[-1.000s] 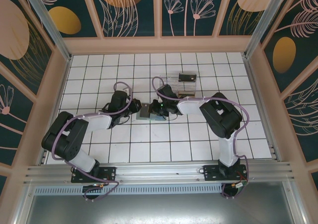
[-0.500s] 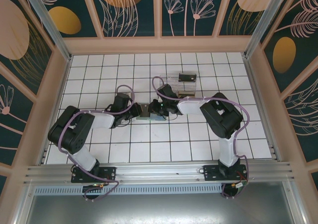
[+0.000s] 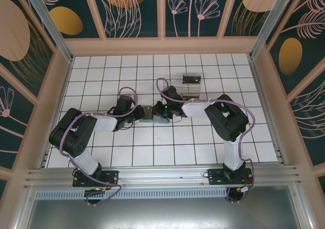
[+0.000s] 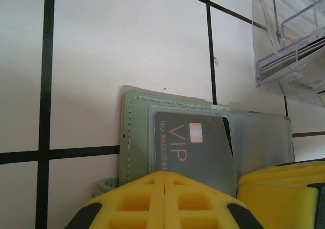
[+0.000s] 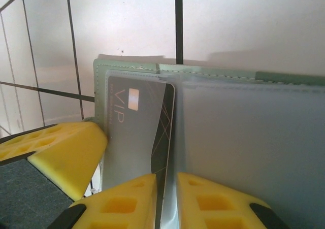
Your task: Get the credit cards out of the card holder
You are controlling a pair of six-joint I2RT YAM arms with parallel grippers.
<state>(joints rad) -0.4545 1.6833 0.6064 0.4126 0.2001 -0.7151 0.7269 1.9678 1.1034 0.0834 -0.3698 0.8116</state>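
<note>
The grey-green card holder [image 3: 151,113] lies open on the white tiles between both arms. A grey credit card [image 4: 198,148] marked VIP sits in the clear pocket of its left half [image 4: 134,132]. My left gripper [image 4: 166,181] is shut, fingertips together, resting on that half's near edge. My right gripper [image 5: 166,188] comes in from the other side, its jaws nearly together around the dark right edge of the card [image 5: 134,127]. The right half of the holder [image 5: 244,137] is a frosted pocket; its contents are hidden. From above, the left gripper [image 3: 140,112] and right gripper [image 3: 161,111] almost meet over the holder.
A clear plastic tray [image 3: 185,87] stands just behind the holder, with a small black box [image 3: 191,78] at its back edge; the tray's corner [image 4: 292,46] is close by. Walls enclose the tiled floor on three sides.
The left arm moved down, bringing its shut gripper onto the holder's left half. The right gripper stayed at the card, jaws opening slightly.
</note>
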